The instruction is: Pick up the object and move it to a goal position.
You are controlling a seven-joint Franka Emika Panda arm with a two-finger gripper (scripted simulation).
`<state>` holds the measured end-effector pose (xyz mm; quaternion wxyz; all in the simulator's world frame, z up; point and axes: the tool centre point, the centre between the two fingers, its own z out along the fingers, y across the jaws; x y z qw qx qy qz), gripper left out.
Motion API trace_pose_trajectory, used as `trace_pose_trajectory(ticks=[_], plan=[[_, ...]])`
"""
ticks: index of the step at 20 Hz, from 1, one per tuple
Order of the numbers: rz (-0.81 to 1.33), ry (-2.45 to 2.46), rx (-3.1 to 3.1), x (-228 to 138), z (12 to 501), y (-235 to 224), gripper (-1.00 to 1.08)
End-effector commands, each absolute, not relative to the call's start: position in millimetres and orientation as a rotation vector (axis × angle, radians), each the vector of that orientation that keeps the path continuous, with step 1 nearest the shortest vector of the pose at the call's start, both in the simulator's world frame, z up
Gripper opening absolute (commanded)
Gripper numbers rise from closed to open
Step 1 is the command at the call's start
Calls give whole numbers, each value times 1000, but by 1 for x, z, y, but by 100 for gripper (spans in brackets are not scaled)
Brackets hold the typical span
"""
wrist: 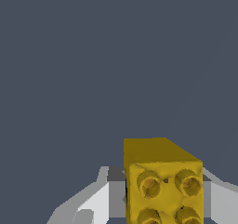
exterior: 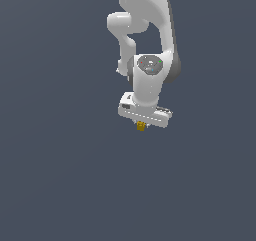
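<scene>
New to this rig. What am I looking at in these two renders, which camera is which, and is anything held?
Both are simulator renders of one moment. The exterior view shows a white robot arm, a Franka Panda, reaching down over a plain dark grey surface. At its lower end is the gripper, the part that grasps. The wrist view comes from a camera mounted on the arm's wrist, looking past the gripper. The big yellow block there, with round studs on one face, is the same tiny yellow piece under the gripper in the exterior view. It sits between the jaws, which appear closed on it. Nothing else is visible on the surface, and no goal marker shows.
</scene>
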<state>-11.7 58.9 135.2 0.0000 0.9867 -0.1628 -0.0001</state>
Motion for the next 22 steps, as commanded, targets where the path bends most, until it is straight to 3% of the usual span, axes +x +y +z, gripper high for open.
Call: trace_pose_trajectory(ticks=[1, 22], plan=[[0, -511, 3100, -1, 160, 56, -100], [0, -511, 3100, 77, 320, 38, -100]])
